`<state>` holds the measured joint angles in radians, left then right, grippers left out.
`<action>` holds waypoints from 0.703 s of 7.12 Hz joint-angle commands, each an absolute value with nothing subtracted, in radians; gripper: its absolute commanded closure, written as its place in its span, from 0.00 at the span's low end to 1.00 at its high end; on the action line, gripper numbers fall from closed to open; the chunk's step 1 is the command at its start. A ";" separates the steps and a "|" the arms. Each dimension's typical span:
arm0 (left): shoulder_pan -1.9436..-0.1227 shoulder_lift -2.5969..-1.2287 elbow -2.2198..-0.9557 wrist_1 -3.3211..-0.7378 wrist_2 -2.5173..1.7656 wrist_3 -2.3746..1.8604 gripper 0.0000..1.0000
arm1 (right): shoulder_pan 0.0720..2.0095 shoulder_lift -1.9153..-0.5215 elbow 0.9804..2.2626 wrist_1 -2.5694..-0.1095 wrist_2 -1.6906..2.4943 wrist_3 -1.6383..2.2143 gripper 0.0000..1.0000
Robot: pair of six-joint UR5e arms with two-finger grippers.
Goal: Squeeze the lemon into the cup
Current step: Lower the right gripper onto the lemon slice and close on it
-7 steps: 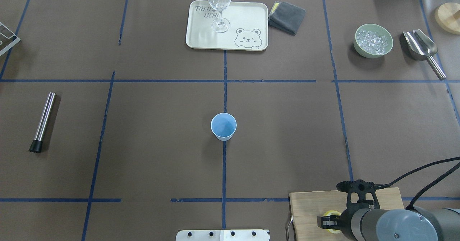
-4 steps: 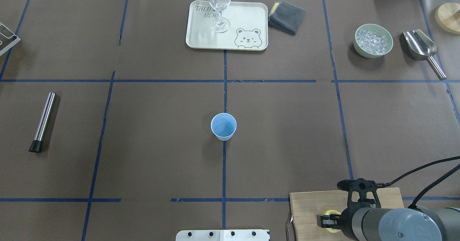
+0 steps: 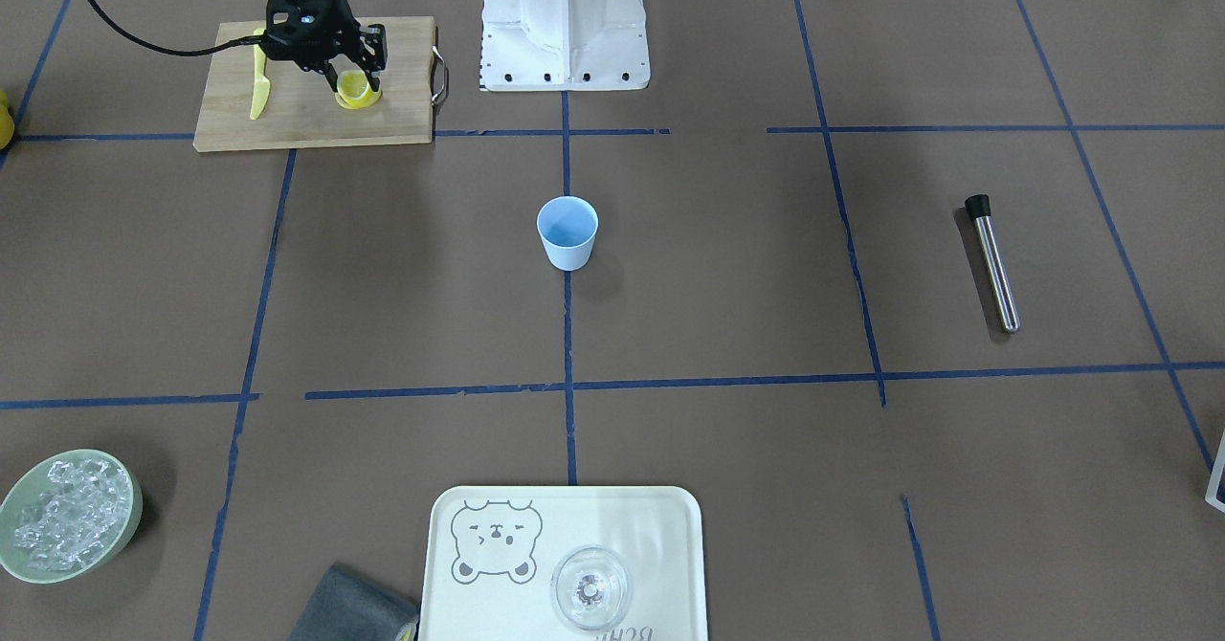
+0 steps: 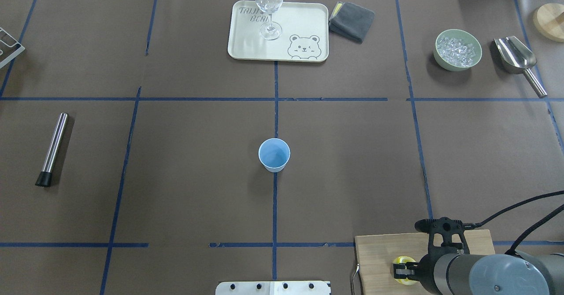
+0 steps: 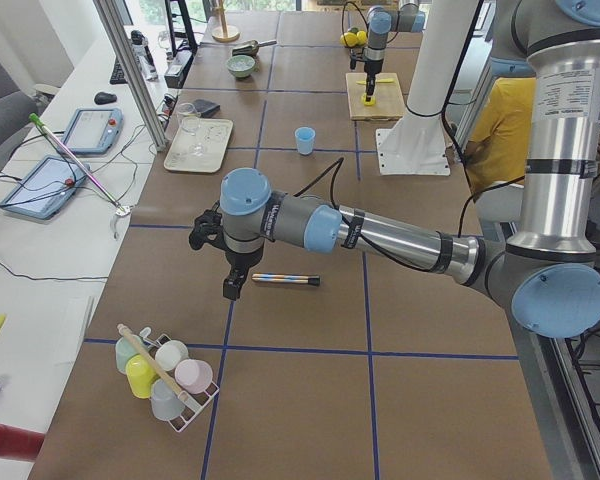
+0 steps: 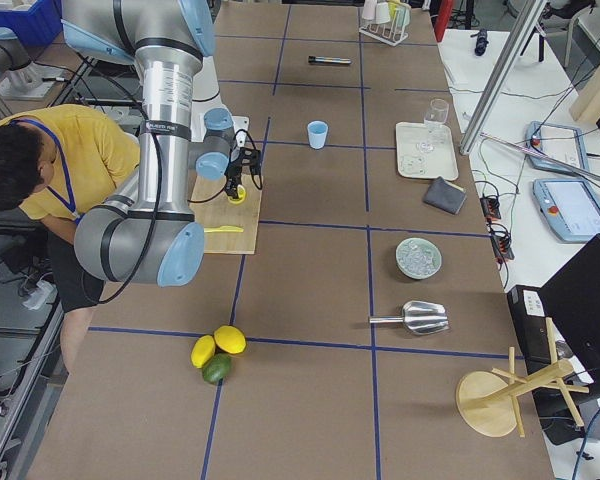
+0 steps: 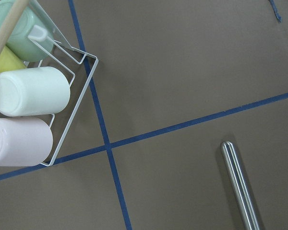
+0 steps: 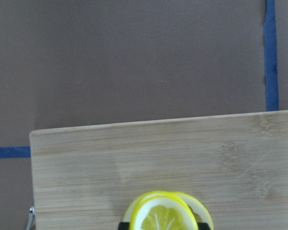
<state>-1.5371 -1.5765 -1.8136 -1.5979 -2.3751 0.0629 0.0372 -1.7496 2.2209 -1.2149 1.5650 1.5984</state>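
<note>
Compared with a second ago, the right pincer (image 4: 404,272) has edged a little toward the counter's right end above the wooden cutting board (image 4: 379,251). Its outer finger now sits closer in against the fruit. Nothing else on the counter has moved. The board lies at the counter's robot-side edge, right of the robot's base. On it the lemon chunk (image 3: 358,94) sits cut face up directly between the pincer's two black fingers, which press its rind from either side, so the pincer pinches it low at the board. In the right wrist view a thin lemon slice (image 8: 201,213) shows just behind the chunk. A yellow plastic knife (image 3: 258,81) lies on the same board, apart from the fingers. The light-blue cup (image 3: 567,232) stands upright at the counter's middle, well apart from the chunk. The left pincer (image 5: 230,292) hangs near the counter's left end beside a steel muddler (image 5: 285,279), and I cannot tell whether it is spread or pressed together.
</note>
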 commanded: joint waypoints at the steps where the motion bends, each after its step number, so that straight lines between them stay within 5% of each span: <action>1: -1.539 -1.575 -1.816 -1.597 -2.375 0.063 0.00 | 0.041 -1.758 2.241 -1.215 1.565 1.598 0.53; 5: -1.540 -1.566 -1.828 -1.597 -2.376 0.063 0.00 | 0.048 -1.781 2.273 -1.215 1.565 1.600 0.51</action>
<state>-1.5395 -1.5720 -1.8228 -1.5962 -2.3754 0.0629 0.0467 -1.7665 2.2579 -1.2149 1.5640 1.5987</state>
